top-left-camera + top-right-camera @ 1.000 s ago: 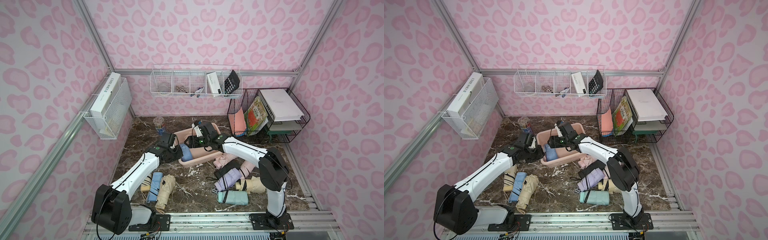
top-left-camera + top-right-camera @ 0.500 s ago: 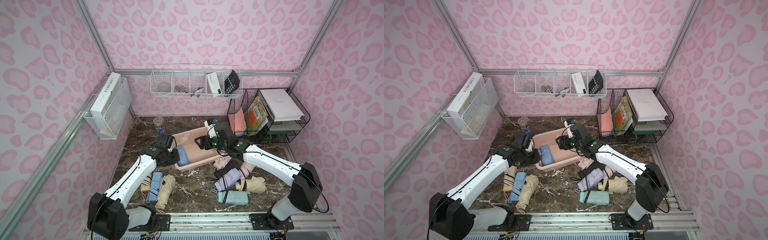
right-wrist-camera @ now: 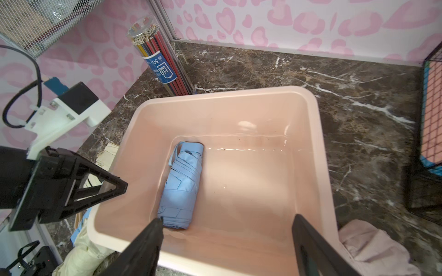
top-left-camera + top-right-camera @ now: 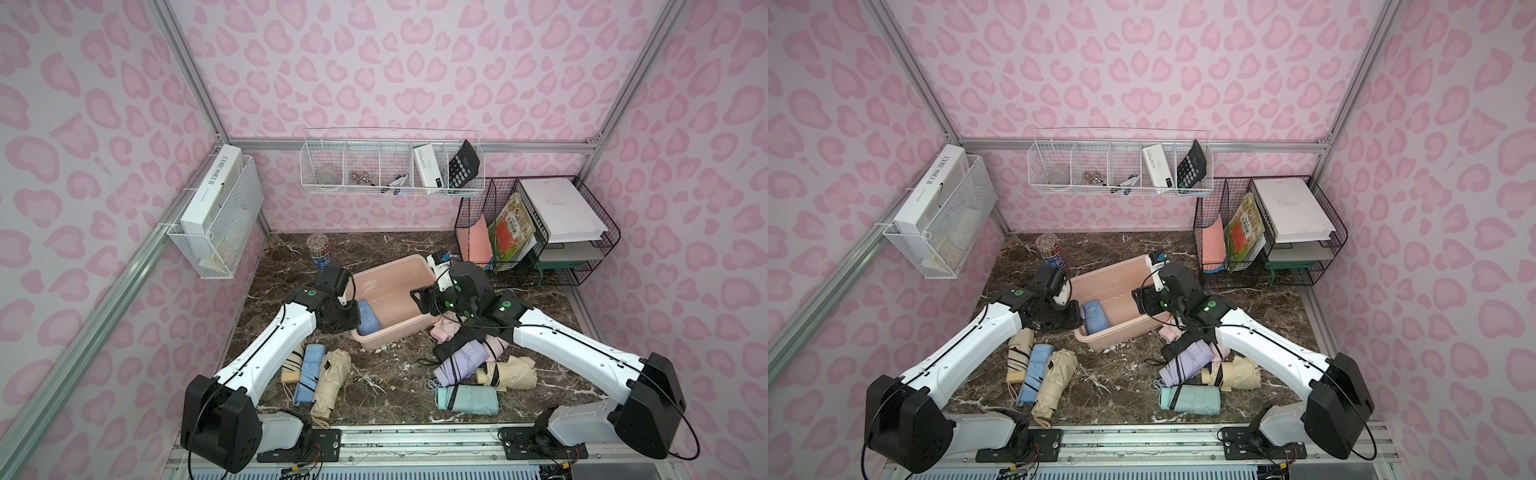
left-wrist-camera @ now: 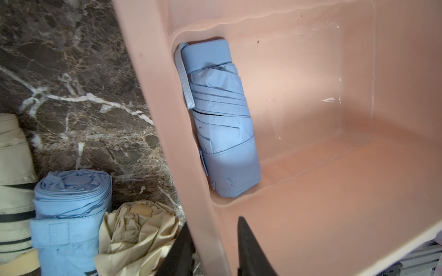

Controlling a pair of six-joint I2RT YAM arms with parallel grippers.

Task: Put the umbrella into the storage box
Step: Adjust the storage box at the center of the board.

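Note:
The storage box [image 4: 399, 332] [image 4: 1121, 332] is a peach-pink tub on the marble top. One folded blue umbrella [image 4: 368, 318] [image 4: 1094, 316] [image 5: 222, 119] [image 3: 183, 184] lies flat inside it, against the left wall. My left gripper [image 4: 353, 318] [image 4: 1077, 320] [image 5: 212, 222] straddles the box's left rim [image 5: 155, 95]. One finger is outside and one inside, and they stand slightly apart. My right gripper [image 4: 419, 299] [image 4: 1140, 299] [image 3: 227, 219] hangs wide open over the box's right end with nothing between its fingers.
Folded umbrellas lie on the table, left of the box [image 4: 309, 365] and right of it [image 4: 461, 361]. A pencil tube [image 4: 320, 251] stands behind the box. A black wire file rack [image 4: 540, 232] fills the back right corner, and white wire baskets [image 4: 390, 166] hang on the walls.
The right gripper has drawn back from over the box's middle to its right end, and that arm has swung outward. The blue umbrella now lies flat. The left jaws have parted a little.

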